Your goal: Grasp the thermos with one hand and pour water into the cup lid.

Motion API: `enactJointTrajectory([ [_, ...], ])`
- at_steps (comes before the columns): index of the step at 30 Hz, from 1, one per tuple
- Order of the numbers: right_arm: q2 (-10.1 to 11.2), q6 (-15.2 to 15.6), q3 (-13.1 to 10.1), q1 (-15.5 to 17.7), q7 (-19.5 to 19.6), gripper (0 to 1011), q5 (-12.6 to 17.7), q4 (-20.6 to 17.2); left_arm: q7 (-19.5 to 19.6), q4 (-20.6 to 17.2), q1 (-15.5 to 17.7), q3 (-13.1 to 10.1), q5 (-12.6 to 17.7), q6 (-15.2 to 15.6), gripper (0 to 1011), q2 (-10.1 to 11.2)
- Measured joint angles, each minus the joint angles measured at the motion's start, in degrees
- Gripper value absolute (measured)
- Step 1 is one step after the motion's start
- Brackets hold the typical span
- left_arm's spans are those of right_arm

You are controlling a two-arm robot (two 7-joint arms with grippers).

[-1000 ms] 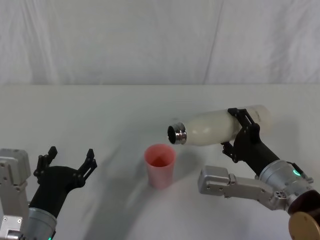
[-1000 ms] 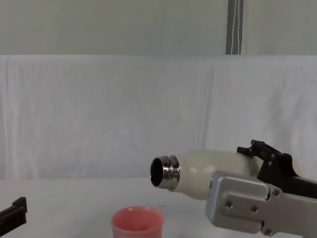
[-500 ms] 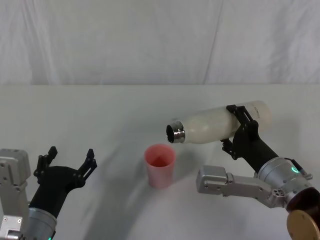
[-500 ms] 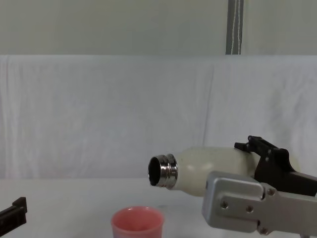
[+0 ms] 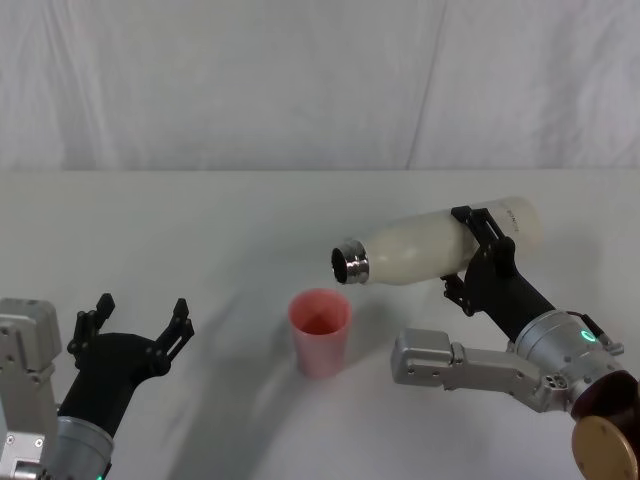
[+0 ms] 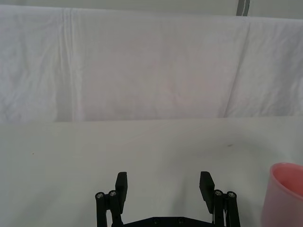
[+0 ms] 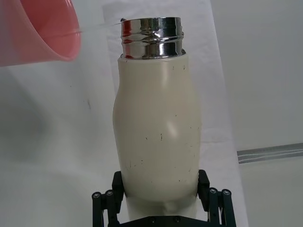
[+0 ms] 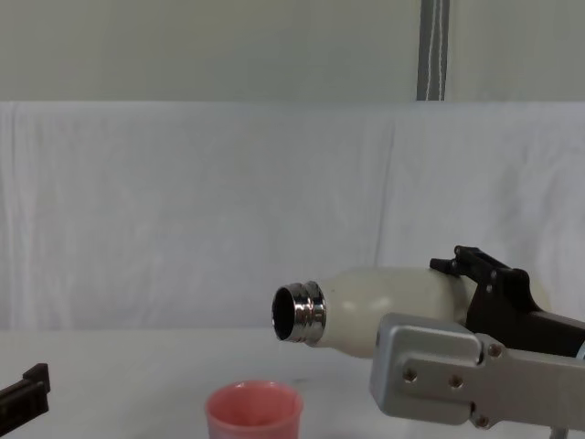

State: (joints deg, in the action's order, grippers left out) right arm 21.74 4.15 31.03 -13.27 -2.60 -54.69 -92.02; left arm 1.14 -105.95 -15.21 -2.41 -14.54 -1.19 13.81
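The cream-white thermos (image 5: 430, 250) lies nearly horizontal in the air, its open steel neck (image 5: 351, 264) pointing left and slightly down, just above and right of the pink cup lid (image 5: 320, 331). My right gripper (image 5: 478, 252) is shut on the thermos body near its base. From the chest, the thermos (image 8: 384, 309) and its neck (image 8: 298, 314) hang above the cup lid (image 8: 253, 412). The right wrist view shows the thermos (image 7: 158, 127) between my fingers (image 7: 105, 203), with the cup lid (image 7: 35, 30) beyond the neck. My left gripper (image 5: 135, 320) rests open at the lower left, and in the left wrist view (image 6: 164, 187) its fingers stand wide apart with nothing between them.
The white table (image 5: 200, 230) runs back to a white cloth backdrop (image 5: 300, 80). My right forearm (image 5: 470, 365) stretches across the lower right of the table. The cup lid's edge (image 6: 287, 196) shows beside my left gripper.
The thermos has shifted slightly left and tilted a bit more, its base rising and its neck nearer over the cup lid. The left gripper has not moved.
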Motion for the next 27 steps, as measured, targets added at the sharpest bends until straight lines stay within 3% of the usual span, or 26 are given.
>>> enactJointTrajectory([
  [27,-0.05,0.02,0.07,0.21,-0.34,951,0.62,0.1,0.0,0.0,0.0,0.0,0.0,0.0,1001,0.0],
])
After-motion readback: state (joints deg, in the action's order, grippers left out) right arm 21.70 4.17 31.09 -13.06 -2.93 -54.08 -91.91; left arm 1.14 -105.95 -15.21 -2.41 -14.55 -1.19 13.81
